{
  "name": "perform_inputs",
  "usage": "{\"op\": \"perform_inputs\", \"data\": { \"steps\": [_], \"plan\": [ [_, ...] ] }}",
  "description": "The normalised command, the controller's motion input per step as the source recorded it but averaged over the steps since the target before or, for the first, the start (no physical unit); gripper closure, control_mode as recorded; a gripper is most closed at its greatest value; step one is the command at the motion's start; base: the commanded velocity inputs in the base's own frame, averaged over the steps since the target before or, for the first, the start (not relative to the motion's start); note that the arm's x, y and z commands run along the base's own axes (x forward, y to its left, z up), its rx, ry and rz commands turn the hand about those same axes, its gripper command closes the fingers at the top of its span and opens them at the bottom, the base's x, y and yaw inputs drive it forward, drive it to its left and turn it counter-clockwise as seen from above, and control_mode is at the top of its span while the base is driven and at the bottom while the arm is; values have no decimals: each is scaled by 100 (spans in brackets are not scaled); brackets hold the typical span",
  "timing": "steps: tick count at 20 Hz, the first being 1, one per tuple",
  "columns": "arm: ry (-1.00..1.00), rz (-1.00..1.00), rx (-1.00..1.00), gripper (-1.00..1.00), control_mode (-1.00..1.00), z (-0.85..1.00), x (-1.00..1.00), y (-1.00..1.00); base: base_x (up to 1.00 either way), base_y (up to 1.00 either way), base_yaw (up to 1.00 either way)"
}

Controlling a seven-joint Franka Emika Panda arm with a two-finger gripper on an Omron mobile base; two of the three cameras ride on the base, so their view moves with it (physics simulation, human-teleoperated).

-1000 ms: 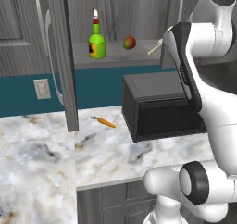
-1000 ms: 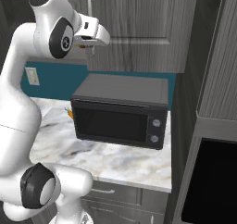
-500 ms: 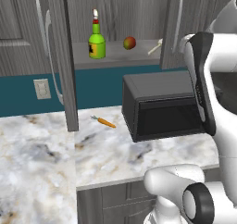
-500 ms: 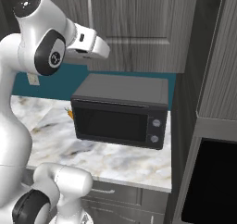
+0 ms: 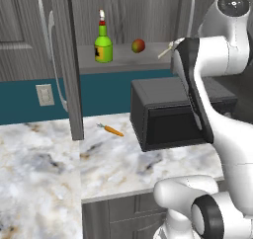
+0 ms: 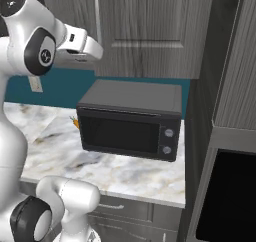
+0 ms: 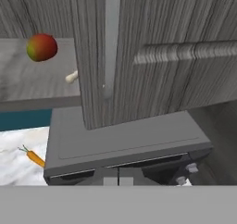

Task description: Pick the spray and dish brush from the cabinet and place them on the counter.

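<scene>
The spray (image 5: 103, 43) stands upright on the shelf of the open cabinet (image 5: 123, 62), well off to the gripper's left. An apple (image 5: 138, 46) lies between it and the dish brush (image 5: 165, 51), which rests at the shelf's right end, nearest the gripper (image 6: 96, 51). The gripper's fingers are pressed together and hold nothing. It hangs in front of the cabinet door (image 7: 99, 56), above the microwave (image 6: 131, 118). Below and to its left, a carrot (image 5: 111, 130) lies on the counter (image 5: 44, 169) beside the microwave.
</scene>
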Motion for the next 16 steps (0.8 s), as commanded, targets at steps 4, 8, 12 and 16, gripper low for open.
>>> {"op": "perform_inputs", "data": {
  "steps": [4, 8, 12, 16],
  "plan": [
    [9, -5, -6, -100, -100, 0, 35, 62, 0, 0, 0],
    [20, -3, -7, -100, -100, 3, 40, 48, 0, 0, 0],
    [40, 0, -6, -100, -100, 10, 24, 4, 0, 0, 0],
    [42, -2, -13, -100, -100, -2, 32, 0, 0, 0, 0]
  ]
}}
